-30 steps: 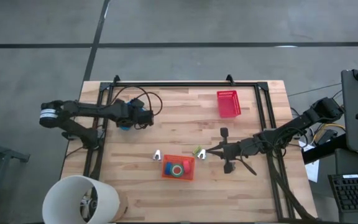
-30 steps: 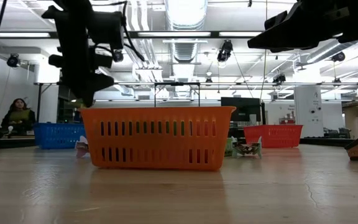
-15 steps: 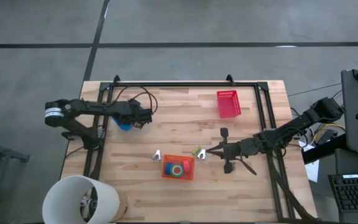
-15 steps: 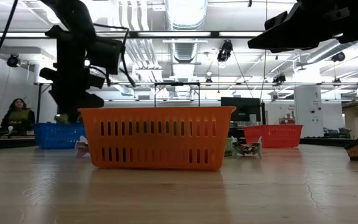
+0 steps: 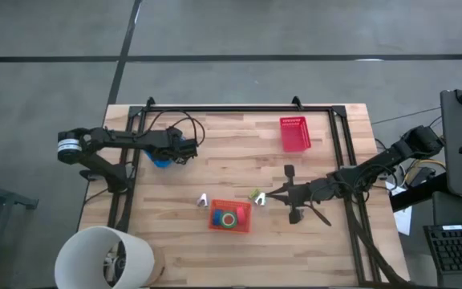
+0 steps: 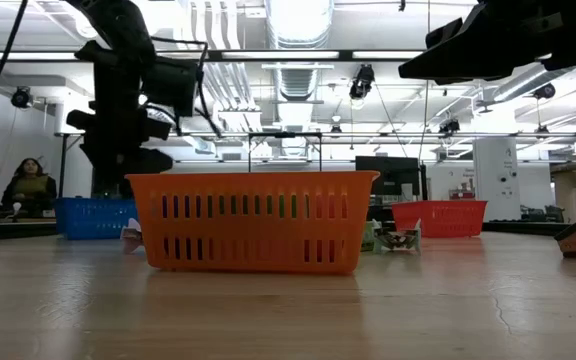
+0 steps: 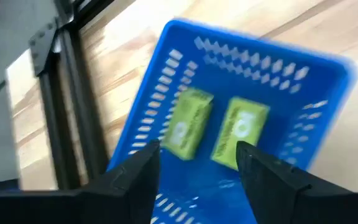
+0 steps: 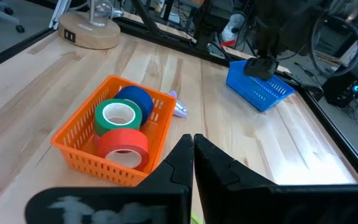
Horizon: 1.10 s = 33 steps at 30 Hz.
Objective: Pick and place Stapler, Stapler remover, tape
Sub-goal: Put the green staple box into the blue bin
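Left hand (image 7: 194, 177) open over blue basket (image 7: 328, 118), two green boxes (image 7: 186, 123) inside; next I fetch the table's leftovers; right hand (image 8: 192, 146) closed, idle.

Blue basket (image 7: 229, 124) near wall cut off by frame edge; green packs (image 7: 188, 123) blurred, labels unreadable.

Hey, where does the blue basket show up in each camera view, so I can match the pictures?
High view: blue basket at the table's left side, mostly under the left tool.
Low view: at left, behind and beside the orange basket.
Left wrist view: fills the middle, holding two green items.
Right wrist view: far side, upper right.
Shared landmark: the orange basket, seen in the high, low and right wrist views.
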Each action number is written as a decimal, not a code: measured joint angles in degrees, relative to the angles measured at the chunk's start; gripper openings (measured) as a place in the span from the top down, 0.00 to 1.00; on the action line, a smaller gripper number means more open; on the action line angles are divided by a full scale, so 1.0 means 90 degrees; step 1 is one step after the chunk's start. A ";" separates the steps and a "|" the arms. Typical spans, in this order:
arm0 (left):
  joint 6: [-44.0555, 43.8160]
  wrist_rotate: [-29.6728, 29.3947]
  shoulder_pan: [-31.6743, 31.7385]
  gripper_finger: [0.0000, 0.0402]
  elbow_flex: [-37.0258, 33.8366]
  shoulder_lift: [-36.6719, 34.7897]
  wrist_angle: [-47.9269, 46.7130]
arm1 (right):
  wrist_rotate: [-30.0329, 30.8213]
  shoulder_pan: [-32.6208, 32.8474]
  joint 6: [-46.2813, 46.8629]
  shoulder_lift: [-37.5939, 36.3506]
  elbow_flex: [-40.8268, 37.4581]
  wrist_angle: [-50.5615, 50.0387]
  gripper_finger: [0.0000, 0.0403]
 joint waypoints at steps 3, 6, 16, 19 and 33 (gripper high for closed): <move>0.0025 0.0197 -0.0081 0.47 0.0212 -0.0002 0.0192 | 0.0000 -0.0005 -0.0003 0.0000 0.0000 0.0000 0.98; 0.0218 0.0351 -0.0256 0.47 0.0518 -0.0004 0.0578 | 0.0003 -0.0005 -0.0003 0.0000 0.0000 0.0003 0.98; 0.1435 0.1098 -0.1160 0.47 0.0950 0.0003 0.3574 | 0.0022 -0.0005 0.0024 -0.0002 0.0000 0.0011 0.98; 0.1636 0.1368 -0.1414 0.47 0.0942 0.0058 0.4519 | 0.0022 -0.0001 0.0048 -0.0008 0.0000 0.0012 0.98; 0.2104 0.1975 -0.2220 0.47 0.1747 0.1637 0.5990 | 0.0347 0.0000 0.0039 -0.0883 0.0002 -0.0029 0.98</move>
